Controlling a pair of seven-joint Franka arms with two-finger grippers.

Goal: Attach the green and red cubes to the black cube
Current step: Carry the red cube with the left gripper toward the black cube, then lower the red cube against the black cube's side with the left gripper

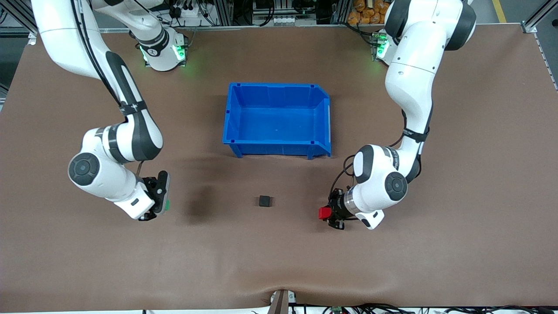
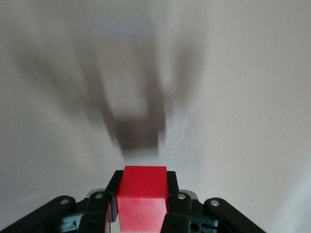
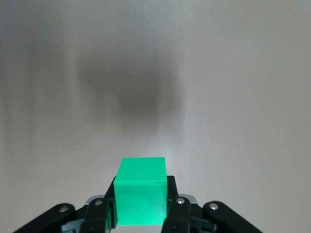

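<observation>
1. The fingers point(image 2: 172, 194) of the left gripper point(image 2: 142, 206) are closed against two opposite faces of the red cube point(image 2: 142, 196), which is carried above the tabletop point(image 1: 392, 270) toward the left arm's end.
2. The green cube point(image 3: 142, 191) is pinched in the same way by the right gripper point(image 3: 141, 208), held over the tabletop toward the right arm's end.
3. The black cube point(image 1: 264, 200) is seen lying alone on the tabletop, between the two grippers and nearer the front camera than the blue bin point(image 1: 322, 117).
4. Both pickups are judged complete. Neither coloured cube is yet touching the black cube, so both attachments are left to be made.
</observation>
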